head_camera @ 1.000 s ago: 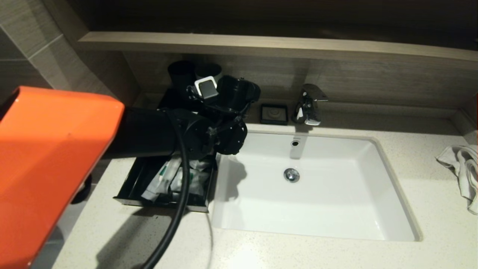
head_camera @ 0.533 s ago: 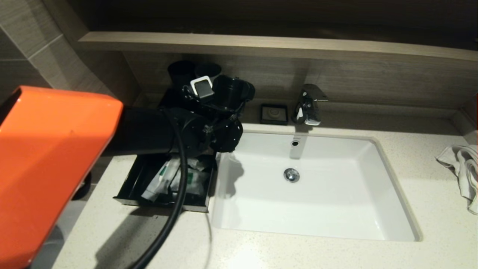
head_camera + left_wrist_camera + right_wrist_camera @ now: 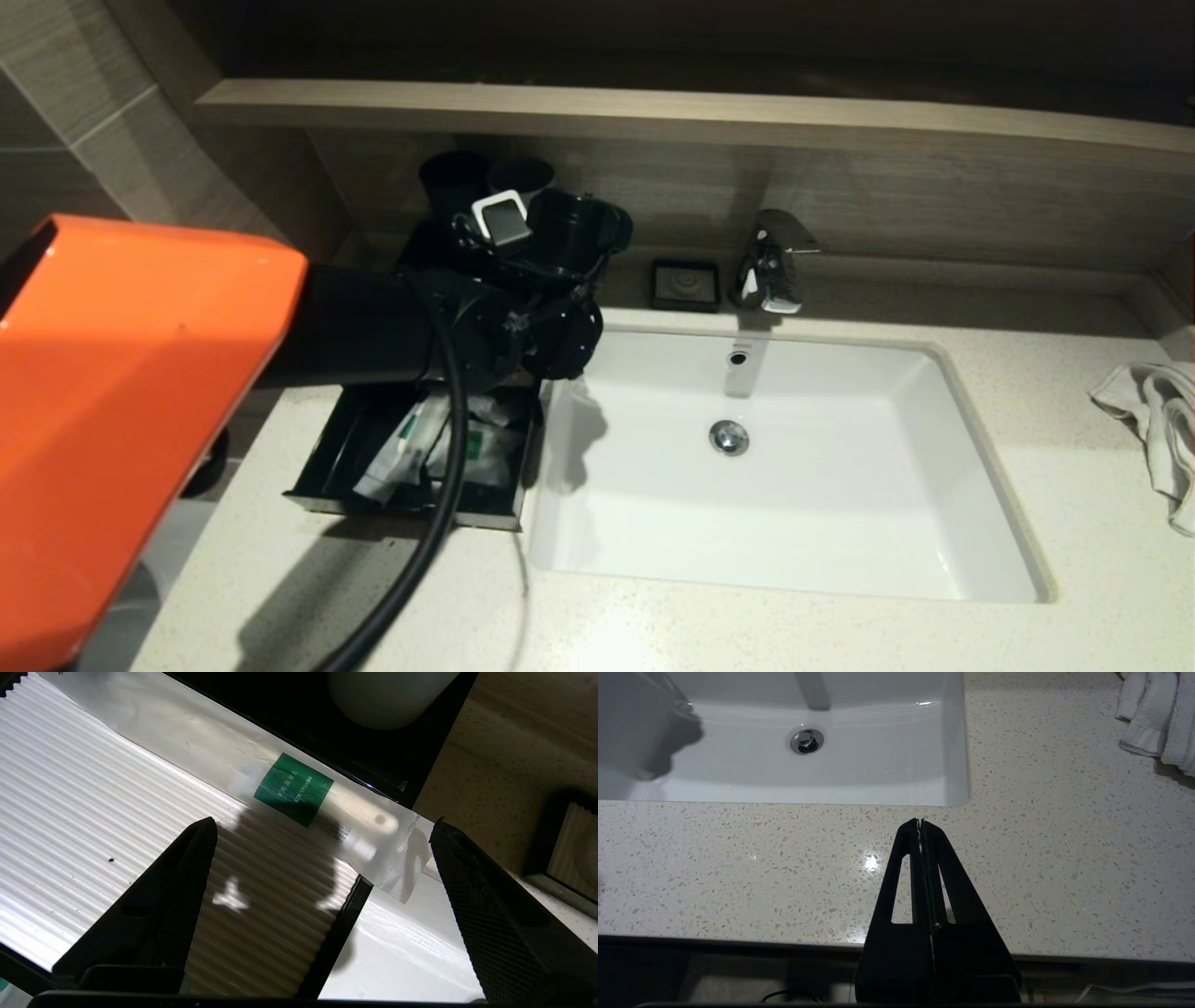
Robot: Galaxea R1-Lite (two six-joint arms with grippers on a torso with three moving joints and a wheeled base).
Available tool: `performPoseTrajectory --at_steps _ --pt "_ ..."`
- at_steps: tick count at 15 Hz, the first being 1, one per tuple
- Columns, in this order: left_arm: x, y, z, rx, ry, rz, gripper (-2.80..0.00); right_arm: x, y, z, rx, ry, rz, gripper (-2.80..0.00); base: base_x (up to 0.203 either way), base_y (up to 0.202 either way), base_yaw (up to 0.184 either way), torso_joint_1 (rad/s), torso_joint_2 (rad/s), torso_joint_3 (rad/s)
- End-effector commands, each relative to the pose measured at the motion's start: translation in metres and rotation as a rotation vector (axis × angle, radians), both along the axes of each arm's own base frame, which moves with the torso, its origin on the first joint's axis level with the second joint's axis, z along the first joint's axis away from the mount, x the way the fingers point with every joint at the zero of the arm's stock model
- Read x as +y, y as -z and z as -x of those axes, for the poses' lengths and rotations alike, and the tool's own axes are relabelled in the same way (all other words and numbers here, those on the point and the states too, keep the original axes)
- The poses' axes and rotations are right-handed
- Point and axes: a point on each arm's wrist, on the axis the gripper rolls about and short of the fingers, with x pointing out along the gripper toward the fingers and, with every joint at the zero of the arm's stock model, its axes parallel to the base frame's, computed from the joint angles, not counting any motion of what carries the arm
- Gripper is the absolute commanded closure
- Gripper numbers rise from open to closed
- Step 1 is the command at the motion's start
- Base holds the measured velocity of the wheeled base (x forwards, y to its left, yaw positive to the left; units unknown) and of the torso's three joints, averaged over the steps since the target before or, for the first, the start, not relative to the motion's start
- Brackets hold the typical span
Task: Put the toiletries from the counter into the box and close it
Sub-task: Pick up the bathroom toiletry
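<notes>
Counter (image 3: 653, 635): speckled off-white stone across the lower half of the head view, white sink basin (image 3: 794, 485) set at centre.

Box (image 3: 317, 467): black, left of the basin, its shallow drawer pulled out toward the lower left of the frame. Several frosted packets (image 3: 411, 448) with green labels lie in the drawer, partly hidden by the arm and its cable; the count cannot be made out from here.

Slim packet (image 3: 322, 807): in the left wrist view, a long frosted sachet with a green square label lies on the ribbed white top panel (image 3: 93, 812), one end overhanging the panel's corner. It is on the box, not in the drawer.

Left gripper (image 3: 322, 830): above that panel, fingers spread wide with nothing between them, the packet's overhanging end just beyond the tips.

Right gripper (image 3: 920, 826): parked well above the counter's front edge, fingers pressed together and empty.

Towel (image 3: 1153, 420): crumpled at the right edge. Tap and small black dish stand behind the basin.

Step in hand, as judged: gathering the last packet. Next move calls for closing squarely on that slim sachet, carrying it to the open drawer, then pushing the drawer shut.
</notes>
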Motion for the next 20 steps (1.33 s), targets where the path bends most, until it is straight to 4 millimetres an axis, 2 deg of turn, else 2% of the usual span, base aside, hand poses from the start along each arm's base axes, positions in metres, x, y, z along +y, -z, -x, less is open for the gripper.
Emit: performPoseTrajectory --at_steps 1,11,20 --pt "0.0016 0.0034 -0.0038 0.003 -0.014 -0.002 -2.80 0.0000 0.0000 -0.0001 0.002 0.000 0.000 0.00 0.000 0.000 0.000 0.000 0.00 0.000" --pt "0.0041 0.0017 -0.0095 -0.007 -0.026 0.005 -2.80 0.0000 0.0000 -0.0001 0.002 0.000 0.000 0.00 0.000 0.000 0.000 0.000 0.00 0.000" --pt "0.0046 0.0085 -0.0133 0.011 -0.031 -0.015 -2.80 0.0000 0.0000 -0.0001 0.002 0.000 0.000 0.00 0.000 0.000 0.000 0.000 0.00 0.000"
